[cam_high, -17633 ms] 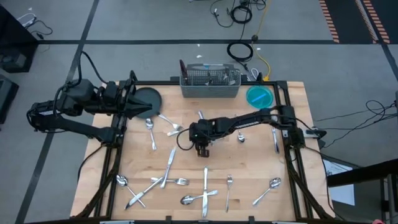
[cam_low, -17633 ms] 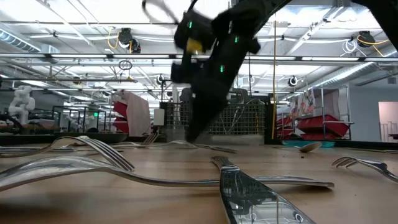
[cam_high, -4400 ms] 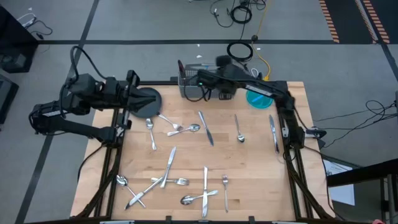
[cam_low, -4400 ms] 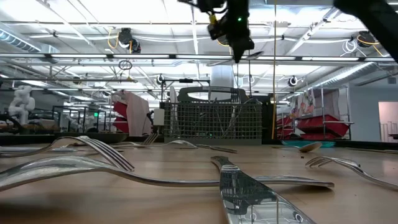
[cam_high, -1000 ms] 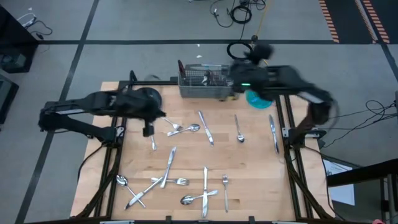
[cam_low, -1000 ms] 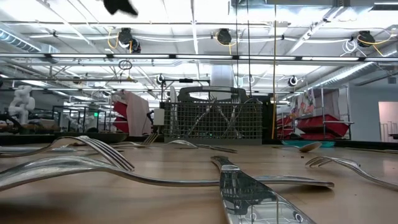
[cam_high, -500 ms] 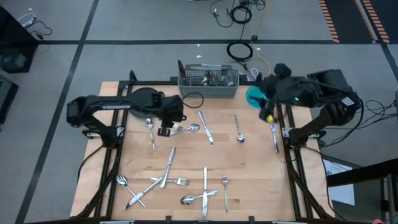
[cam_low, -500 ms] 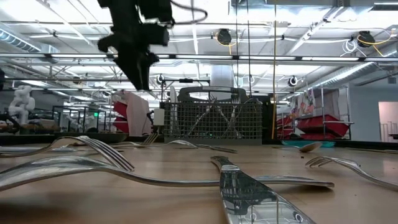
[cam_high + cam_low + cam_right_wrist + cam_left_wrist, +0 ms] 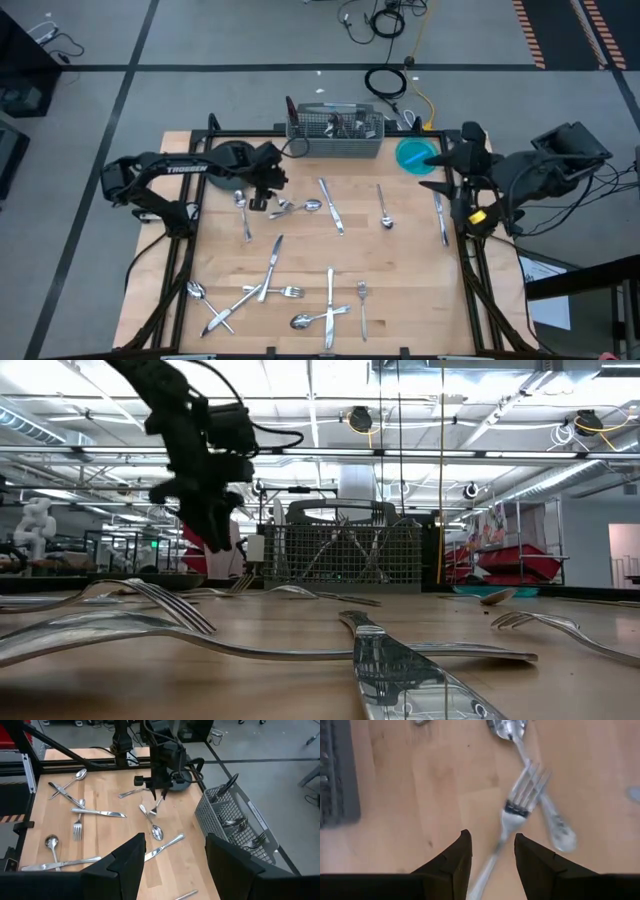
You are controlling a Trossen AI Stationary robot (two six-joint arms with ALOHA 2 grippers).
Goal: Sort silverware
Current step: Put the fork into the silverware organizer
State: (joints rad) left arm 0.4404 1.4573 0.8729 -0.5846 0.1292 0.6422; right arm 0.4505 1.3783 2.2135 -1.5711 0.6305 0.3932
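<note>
**Steel on wood: left pincer lines up on a fork**

Steel glints across the pale wooden tabletop [image 9: 400, 290] as the left pincer [image 9: 257, 200] hovers just above a fork [image 9: 520, 807] that lies crossed over a spoon [image 9: 540, 802], near the dark round plate [image 9: 232, 160]. Its fingers [image 9: 455, 860] stand apart, empty, with the fork's handle running between them in the left wrist view. The right pincer [image 9: 172, 852] waits high above the tabletop's right side, jaws parted too and holding nothing.

The step, it seems, is picking that fork. To do it well, the pincer probably should drop straight down on the slim handle, clear of the spoon, and close across the narrow width so the neighbour stays put. Thin, flat, polished metal lying flush on wood likely slides under the fingertips, so a low, square pinch matters.

The rest of the silverware [image 9: 290, 295], forks, spoons and knives, lies scattered over the tabletop, some crossed. The grey wire-mesh caddy [image 9: 337, 140] at the far edge already holds several upright pieces; the blue bowl [image 9: 417, 155] sits beside it.
</note>
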